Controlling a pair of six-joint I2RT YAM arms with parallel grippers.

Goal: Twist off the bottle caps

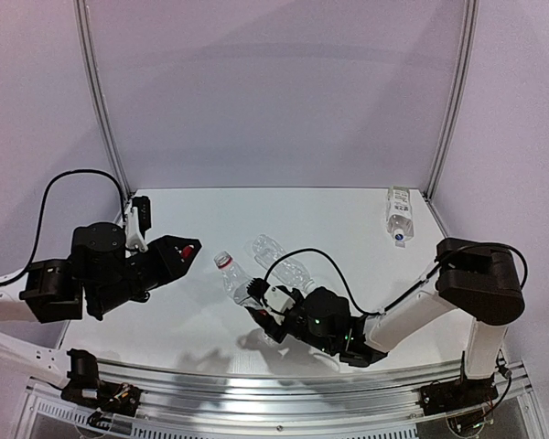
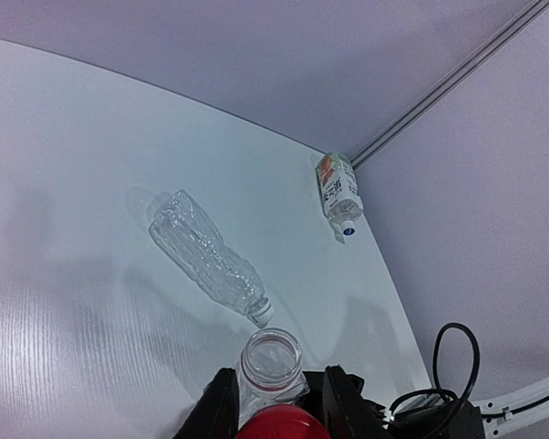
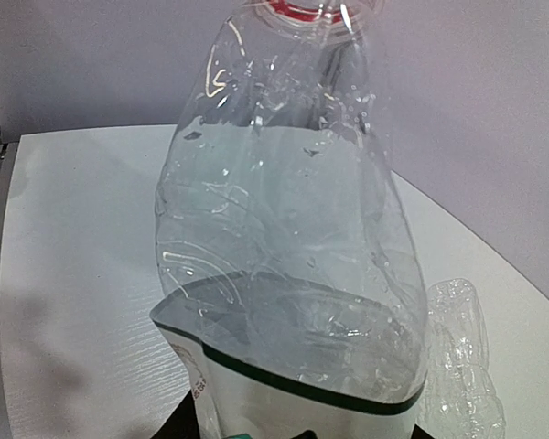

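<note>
My right pincer (image 1: 254, 294) grips the open, empty-looking bottle (image 1: 231, 273). My left pincer (image 1: 185, 251) clamps the red cap (image 1: 188, 249). The ribbed bottle (image 1: 267, 245) and the capped bottle (image 1: 398, 215) lie on the bench (image 1: 348, 219). In the wrist view the held bottle hides my right pincer's tips.

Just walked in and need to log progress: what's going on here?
The right gripper holds a clear bottle tilted, its mouth open with only a red neck ring left. The left gripper grips the red cap close to that mouth, so this one is unscrewed. A ribbed bottle lies on the table beside them. A labelled bottle lies in the far right corner with its blue cap on.
</note>
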